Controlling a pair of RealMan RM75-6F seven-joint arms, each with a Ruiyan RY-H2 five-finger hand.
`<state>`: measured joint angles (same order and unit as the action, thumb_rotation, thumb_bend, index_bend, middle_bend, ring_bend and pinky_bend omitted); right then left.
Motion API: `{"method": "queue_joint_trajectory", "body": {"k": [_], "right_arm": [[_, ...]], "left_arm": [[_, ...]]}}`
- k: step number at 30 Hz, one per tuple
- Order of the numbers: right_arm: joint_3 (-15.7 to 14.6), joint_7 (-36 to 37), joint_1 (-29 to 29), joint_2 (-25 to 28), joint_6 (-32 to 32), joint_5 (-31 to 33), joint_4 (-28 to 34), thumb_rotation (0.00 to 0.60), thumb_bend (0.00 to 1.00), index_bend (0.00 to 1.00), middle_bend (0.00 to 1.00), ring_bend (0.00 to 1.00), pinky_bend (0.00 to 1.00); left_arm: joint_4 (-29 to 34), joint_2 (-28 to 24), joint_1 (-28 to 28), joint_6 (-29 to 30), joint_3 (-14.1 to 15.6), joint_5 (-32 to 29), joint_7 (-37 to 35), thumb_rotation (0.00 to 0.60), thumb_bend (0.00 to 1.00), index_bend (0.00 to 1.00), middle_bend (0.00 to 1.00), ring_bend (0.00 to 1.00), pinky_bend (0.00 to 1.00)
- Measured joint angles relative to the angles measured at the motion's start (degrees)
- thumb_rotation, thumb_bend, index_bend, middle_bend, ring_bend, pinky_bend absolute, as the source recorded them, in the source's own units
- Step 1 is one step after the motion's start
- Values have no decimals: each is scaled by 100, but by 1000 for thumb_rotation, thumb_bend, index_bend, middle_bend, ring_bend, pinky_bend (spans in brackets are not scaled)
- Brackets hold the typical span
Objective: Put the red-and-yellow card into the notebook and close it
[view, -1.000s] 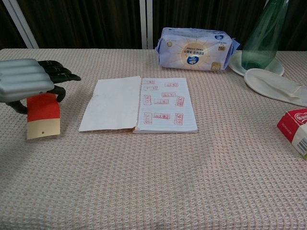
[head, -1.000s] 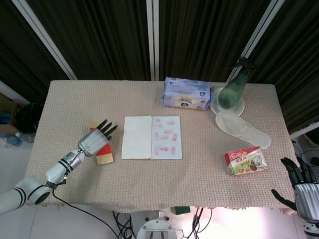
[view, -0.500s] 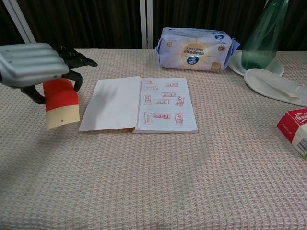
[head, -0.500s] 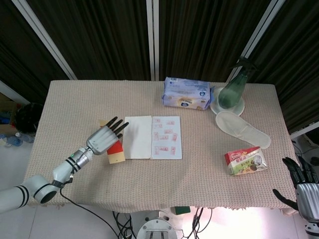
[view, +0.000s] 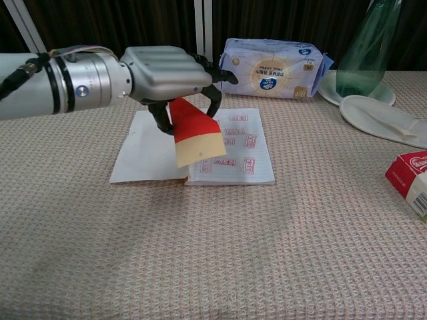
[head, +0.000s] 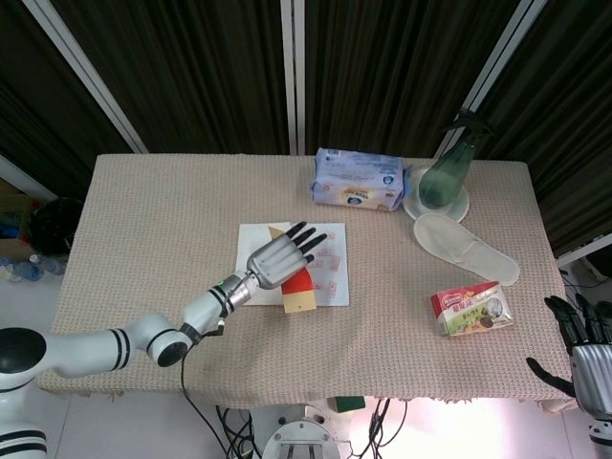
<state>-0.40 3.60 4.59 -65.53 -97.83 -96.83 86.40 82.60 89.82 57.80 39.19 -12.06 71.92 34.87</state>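
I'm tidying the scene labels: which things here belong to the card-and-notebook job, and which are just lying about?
Job:
red-and-yellow card, held by the left hand
open notebook

Lying about:
tissue pack
green spray bottle on a white plate
white slipper
red snack box
right hand, idle off the table's edge

Dark slatted wall (head: 191, 76); beige-clothed table (head: 143, 210).

Rough woven tablecloth (view: 267, 253); matt paper notebook (view: 230, 143); glossy, probably plastic tissue pack (view: 273, 67).
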Motion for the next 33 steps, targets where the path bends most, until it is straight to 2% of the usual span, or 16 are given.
{"method": "queue_joint_trajectory", "body": {"k": [5,14,25,33], "right_arm": [[34,64,-20,50,78,114,14,600,74,134,124,14,136],[85,104,-112,97,240,212,36,600,74,134,124,15,136],[86,112,-114,109,248,240,37,600,74,134,124,15,136],[71,132,-104,84,214,208,5,600,74,134,124,15,136]], "left_arm": [[-490,518,529,-268,-164,-771,364,600,282,367,0,0,70],[-1456,1160,1224,-451,-133,-1751,784,600,282,337,0,0,69],[-1836,1383,1554,-359,382,-1950,1231,600,281,302,0,0,69],[-1629,1278,1582,-168,580,-1987,1330,600,282,285,0,0,69]]}}
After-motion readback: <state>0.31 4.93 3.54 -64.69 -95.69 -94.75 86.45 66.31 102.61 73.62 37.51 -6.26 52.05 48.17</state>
